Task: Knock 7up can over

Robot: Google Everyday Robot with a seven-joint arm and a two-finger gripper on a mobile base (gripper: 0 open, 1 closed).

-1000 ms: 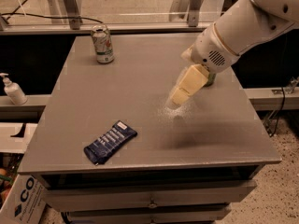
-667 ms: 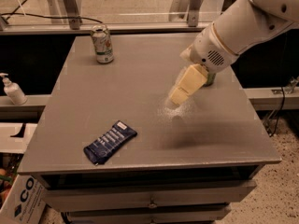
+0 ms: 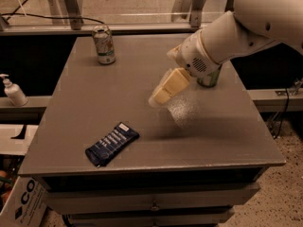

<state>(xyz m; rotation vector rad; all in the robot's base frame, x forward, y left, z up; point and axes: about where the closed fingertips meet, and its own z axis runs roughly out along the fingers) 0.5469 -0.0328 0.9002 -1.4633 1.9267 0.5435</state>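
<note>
The 7up can point(image 3: 103, 45) is seen upright near the far left corner of the grey tabletop point(image 3: 94, 103); its pale body carries green and red marks, but no lettering can be read. The hand point(image 3: 165, 89) is held above the middle of the tabletop, pointed down and to the left, well apart from the can. Whether it is wide or narrow cannot be told, and nothing is seen held in it. A darker green can point(image 3: 209, 77) is partly hidden behind the white arm point(image 3: 227, 37) at the right. A dark blue packet point(image 3: 112, 144) is laid near the front edge, its pale print unreadable. The letters "CO" are shown on a box point(image 3: 21, 200) at the lower left.
</note>
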